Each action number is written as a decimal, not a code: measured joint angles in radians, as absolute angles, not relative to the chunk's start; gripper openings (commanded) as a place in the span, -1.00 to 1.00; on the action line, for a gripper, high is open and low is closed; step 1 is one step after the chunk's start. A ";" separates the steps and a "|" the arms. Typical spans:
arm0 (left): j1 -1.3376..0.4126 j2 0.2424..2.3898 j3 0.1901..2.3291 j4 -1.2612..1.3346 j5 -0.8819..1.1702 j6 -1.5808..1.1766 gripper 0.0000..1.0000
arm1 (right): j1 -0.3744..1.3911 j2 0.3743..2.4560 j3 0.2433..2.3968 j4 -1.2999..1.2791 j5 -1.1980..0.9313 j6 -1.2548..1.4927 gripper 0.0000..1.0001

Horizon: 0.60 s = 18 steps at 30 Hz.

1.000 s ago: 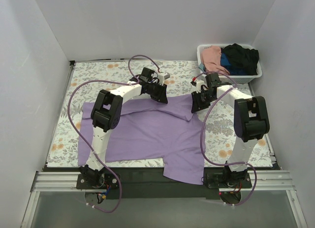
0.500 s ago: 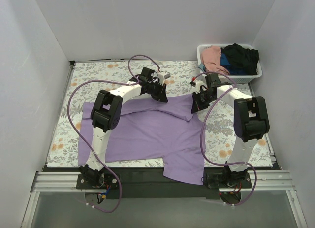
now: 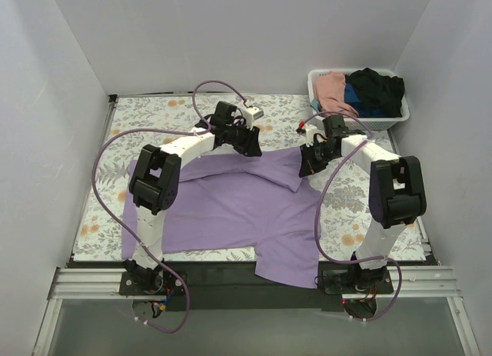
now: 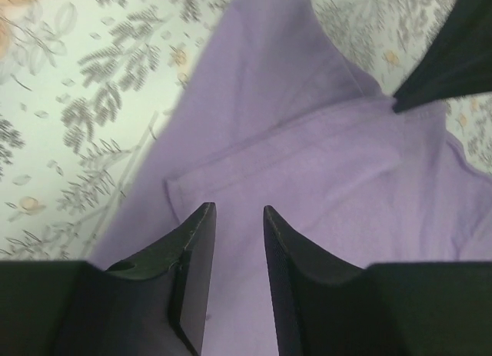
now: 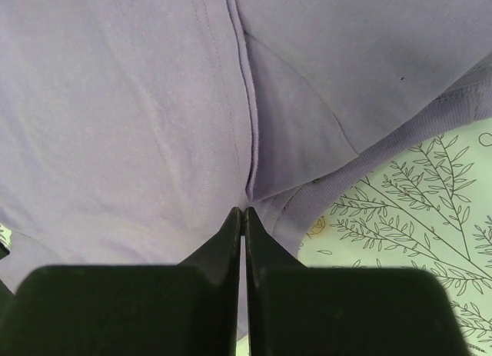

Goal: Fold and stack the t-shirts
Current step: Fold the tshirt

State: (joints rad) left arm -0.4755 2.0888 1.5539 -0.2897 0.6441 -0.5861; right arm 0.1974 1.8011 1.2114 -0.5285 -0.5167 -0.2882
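A large lavender t-shirt (image 3: 231, 202) lies spread on the flowered table, its near sleeve hanging over the front edge. My left gripper (image 3: 252, 147) hovers low over the shirt's far edge. In the left wrist view it (image 4: 238, 211) is open, with lavender cloth (image 4: 307, 141) showing below the gap. My right gripper (image 3: 305, 168) is at the shirt's far right corner. In the right wrist view it (image 5: 244, 211) is shut on a fold of the lavender cloth (image 5: 115, 102) beside the ribbed collar (image 5: 400, 133). Pink (image 3: 332, 91), blue (image 3: 361, 104) and black (image 3: 378, 85) shirts lie in the basket.
The white slatted basket (image 3: 384, 124) stands at the table's far right corner. White walls close in the table on the left, back and right. The flowered tablecloth (image 3: 154, 118) shows at the far left and along the right side (image 3: 346, 210).
My left arm's elbow has swung left and down, and its gripper has shifted slightly towards the back. The right gripper and the shirt have barely moved.
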 measured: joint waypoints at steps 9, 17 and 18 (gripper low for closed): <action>-0.475 2.219 1.678 -0.316 0.564 -0.622 -0.27 | 0.197 1.801 1.211 -0.529 -0.516 -0.294 -0.97; -0.475 2.273 1.694 -0.336 0.563 -0.626 -0.30 | 0.197 1.802 1.211 -0.529 -0.516 -0.295 -0.97; -0.476 2.274 1.697 -0.336 0.563 -0.626 -0.31 | 0.197 1.802 1.211 -0.529 -0.516 -0.295 -0.97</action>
